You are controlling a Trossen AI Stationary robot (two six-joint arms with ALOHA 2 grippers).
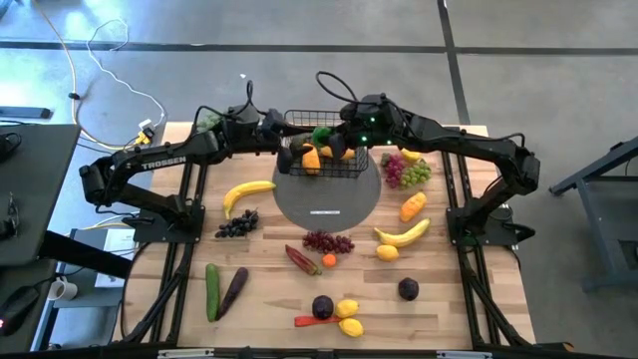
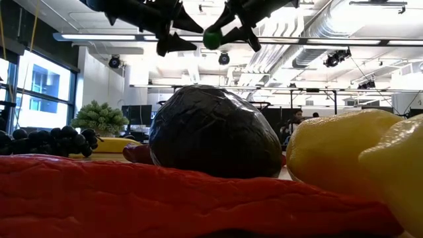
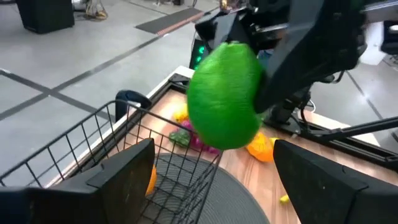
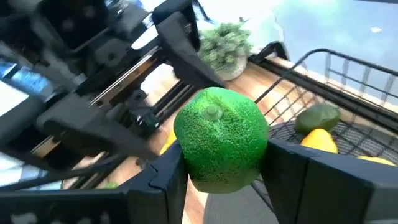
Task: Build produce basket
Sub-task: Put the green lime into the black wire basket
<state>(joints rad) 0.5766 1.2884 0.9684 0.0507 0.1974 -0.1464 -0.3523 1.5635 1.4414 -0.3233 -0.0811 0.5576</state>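
Note:
The black wire basket (image 1: 344, 171) stands on the far part of a grey disc and holds orange and yellow fruits (image 1: 312, 158) and a green piece (image 4: 317, 118). My right gripper (image 1: 335, 138) hangs over the basket, shut on a green lime (image 1: 321, 136), which also shows in the low view (image 2: 211, 38). My left gripper (image 1: 283, 140) is open, in the air at the basket's left end. In the left wrist view its fingers (image 3: 124, 171) stand wide apart near the wire rim (image 3: 168, 146), with the lime (image 3: 225, 93) ahead of them. My right gripper pinches the lime (image 4: 221, 134) between its two fingers (image 4: 168, 174), one on each opposite side at its widest part. The fingers come slanting down from the table's right. The lime is lifted clear, above the basket's open top (image 4: 348, 68).
Produce lies scattered on the wooden table: bananas (image 1: 247, 191) (image 1: 404, 234), dark grapes (image 1: 236, 224), red grapes (image 1: 327, 241), cucumber (image 1: 211, 291), eggplant (image 1: 234, 289), chilli (image 1: 302, 259), lemons (image 1: 349, 317), plums (image 1: 409, 289). The grey disc (image 1: 329, 204) is bare in its near half. A pale-green leafy bunch (image 2: 99, 118) stands at the far left corner.

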